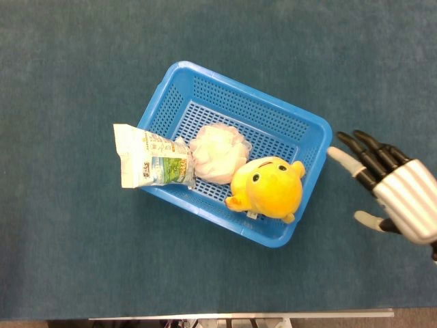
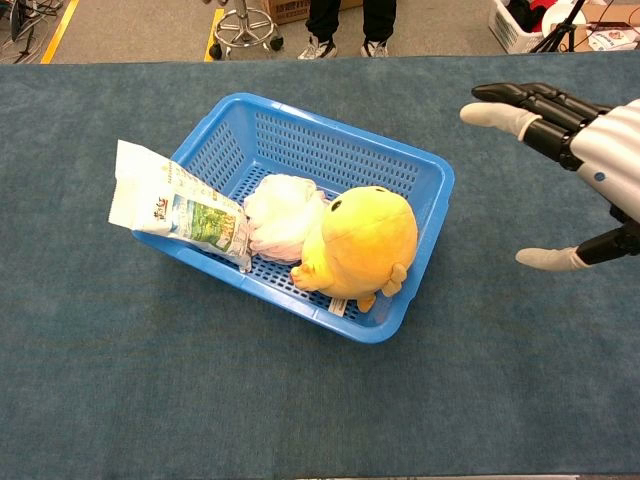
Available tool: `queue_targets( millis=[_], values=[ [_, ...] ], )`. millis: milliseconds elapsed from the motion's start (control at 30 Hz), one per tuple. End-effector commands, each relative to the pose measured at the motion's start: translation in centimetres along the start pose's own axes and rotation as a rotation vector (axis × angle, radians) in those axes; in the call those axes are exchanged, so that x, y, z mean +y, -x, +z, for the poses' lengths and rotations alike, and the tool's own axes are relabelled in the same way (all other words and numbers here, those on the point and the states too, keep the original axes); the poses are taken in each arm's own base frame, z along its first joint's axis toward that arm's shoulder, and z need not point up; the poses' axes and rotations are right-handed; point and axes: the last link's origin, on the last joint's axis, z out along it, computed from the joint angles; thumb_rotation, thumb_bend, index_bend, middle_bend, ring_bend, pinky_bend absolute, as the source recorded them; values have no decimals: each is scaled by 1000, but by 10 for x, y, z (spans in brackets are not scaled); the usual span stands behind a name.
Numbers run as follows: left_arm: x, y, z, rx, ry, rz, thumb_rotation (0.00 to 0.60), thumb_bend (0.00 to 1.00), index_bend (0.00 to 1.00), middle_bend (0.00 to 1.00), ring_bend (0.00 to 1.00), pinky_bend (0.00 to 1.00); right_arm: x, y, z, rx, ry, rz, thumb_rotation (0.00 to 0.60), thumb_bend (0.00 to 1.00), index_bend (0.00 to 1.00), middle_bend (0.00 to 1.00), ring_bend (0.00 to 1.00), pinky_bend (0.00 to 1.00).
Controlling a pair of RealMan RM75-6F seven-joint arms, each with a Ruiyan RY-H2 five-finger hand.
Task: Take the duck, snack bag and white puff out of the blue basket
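Observation:
A blue basket (image 1: 300, 116) (image 2: 300, 112) sits on the teal table. Inside it, a yellow plush duck (image 1: 268, 189) (image 2: 363, 241) fills the near right corner. A white puff (image 1: 217, 153) (image 2: 278, 217) lies beside it in the middle. A snack bag (image 1: 151, 160) (image 2: 176, 204) leans over the basket's left rim, half outside. My right hand (image 1: 389, 188) (image 2: 575, 160) hovers to the right of the basket with fingers spread, holding nothing and apart from the rim. My left hand appears in neither view.
Teal cloth covers the table (image 1: 82, 260) (image 2: 150, 400) all around the basket. Beyond the far edge in the chest view are a stool base (image 2: 243, 22), a person's feet (image 2: 345, 45) and a white crate (image 2: 520, 20).

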Motion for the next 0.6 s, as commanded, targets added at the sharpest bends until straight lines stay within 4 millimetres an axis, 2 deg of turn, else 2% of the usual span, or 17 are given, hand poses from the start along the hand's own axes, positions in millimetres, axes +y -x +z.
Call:
queue_targets(
  millis=[33, 300, 600],
  values=[
    [0, 0, 0, -2, -1, -1, 600, 312, 405, 286, 230, 390, -6, 2, 13, -5, -29, 5, 600, 0, 70, 13, 30, 270],
    [-5, 0, -3, -10, -13, -8, 600, 312, 405, 286, 231, 395, -21, 16, 42, -42, -117, 51, 600, 0, 65, 12, 29, 261],
    [-9, 1, -7, -11, -25, -15, 600, 313, 405, 286, 231, 403, -32, 32, 62, -110, -178, 108, 600, 0, 65, 28, 29, 261]
  ],
)
